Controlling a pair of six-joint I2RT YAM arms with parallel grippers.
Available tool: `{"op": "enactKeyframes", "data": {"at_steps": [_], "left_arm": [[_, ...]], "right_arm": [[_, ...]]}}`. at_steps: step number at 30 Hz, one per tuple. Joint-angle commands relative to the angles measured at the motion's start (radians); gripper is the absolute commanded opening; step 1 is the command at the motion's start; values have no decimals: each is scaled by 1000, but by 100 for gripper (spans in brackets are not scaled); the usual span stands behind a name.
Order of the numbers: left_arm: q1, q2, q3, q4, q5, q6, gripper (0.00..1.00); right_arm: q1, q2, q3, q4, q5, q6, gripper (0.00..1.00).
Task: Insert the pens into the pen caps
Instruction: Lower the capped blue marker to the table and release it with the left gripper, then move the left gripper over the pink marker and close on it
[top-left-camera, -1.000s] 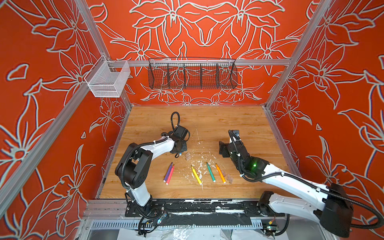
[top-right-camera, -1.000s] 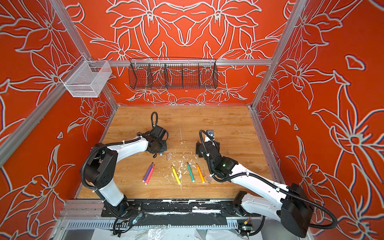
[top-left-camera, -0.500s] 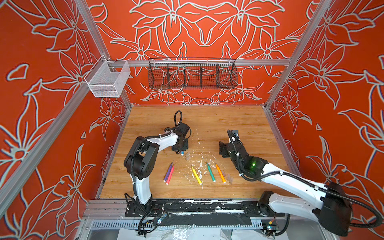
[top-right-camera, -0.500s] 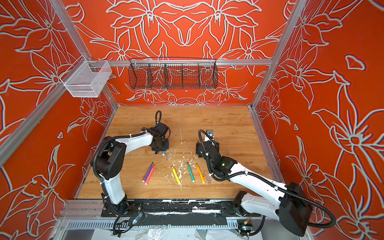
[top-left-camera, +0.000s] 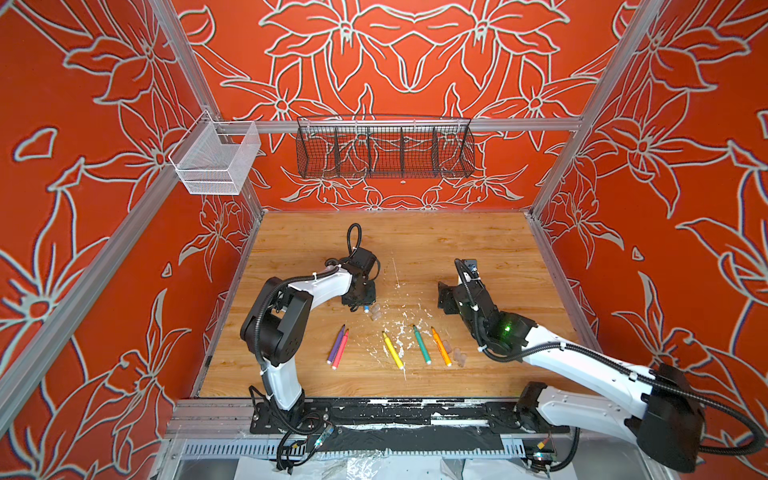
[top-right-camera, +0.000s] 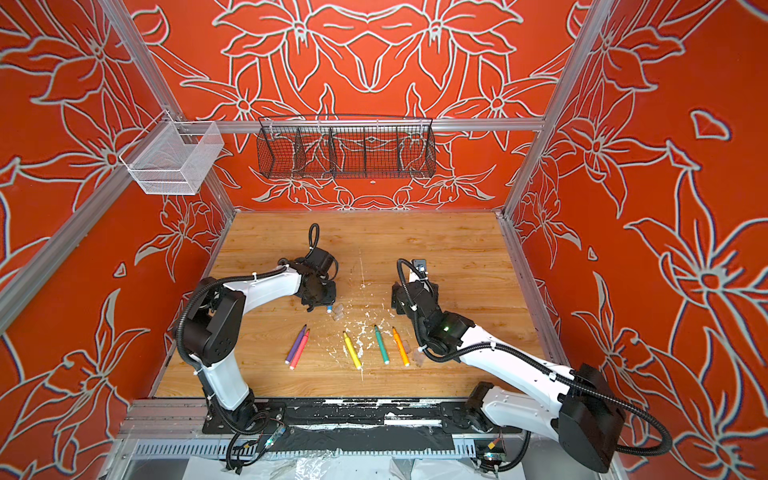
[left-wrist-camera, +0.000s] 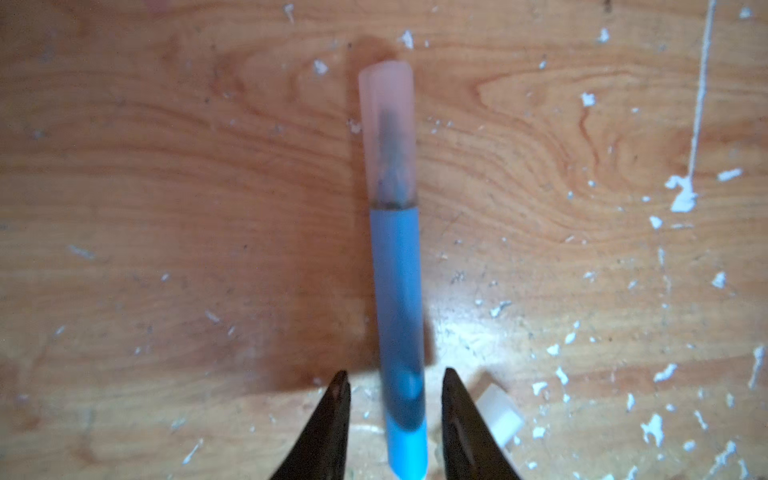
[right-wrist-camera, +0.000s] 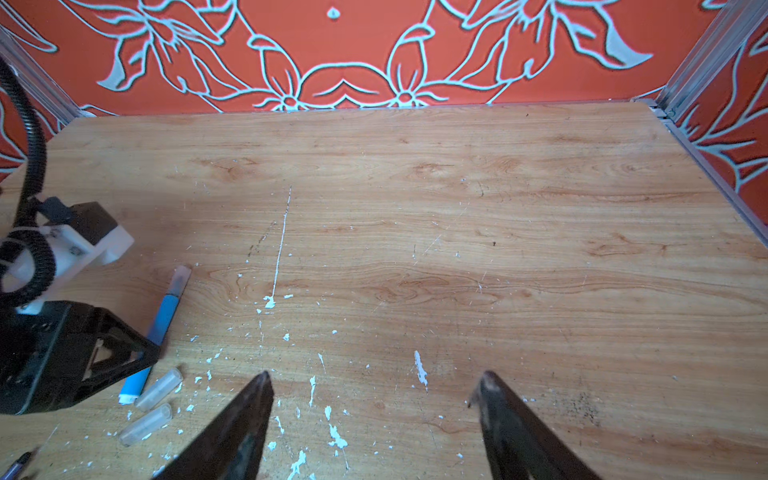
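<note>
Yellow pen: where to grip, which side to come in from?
Mid-barrel of the yellow pen, from above, jaws across its width. It lies flat on the table with room either side; pink pen and green pen lie well clear. Keep off the pointed far end, which must be left free.

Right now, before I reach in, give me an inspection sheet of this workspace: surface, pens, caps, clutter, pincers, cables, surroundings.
Surface: wooden table, scuffed.
Job's things: blue pen lying flat, cap on; purple pen, pink pen, yellow pen, green pen, orange pen uncapped in a row; two loose caps beside the blue pen, more caps by the orange pen.
Clutter: white flecks mid-table.
Pincers: left pincer open, astride the blue pen, not touching; right pincer open, empty.
Cables: black cable loops above left wrist; hose along right arm.
Surroundings: wire basket and mesh basket hung on the frame; orange floral walls.
</note>
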Motion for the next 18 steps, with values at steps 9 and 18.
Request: {"op": "enactKeyframes", "data": {"at_steps": [9, 18], "left_arm": [[-23, -426, -203, 4, 133, -43, 36], [-269, -851, -569, -97, -135, -215, 34]], "right_arm": [[-9, -10, 20, -14, -9, 9, 79], [-10, -26, 22, -16, -9, 16, 79]]}}
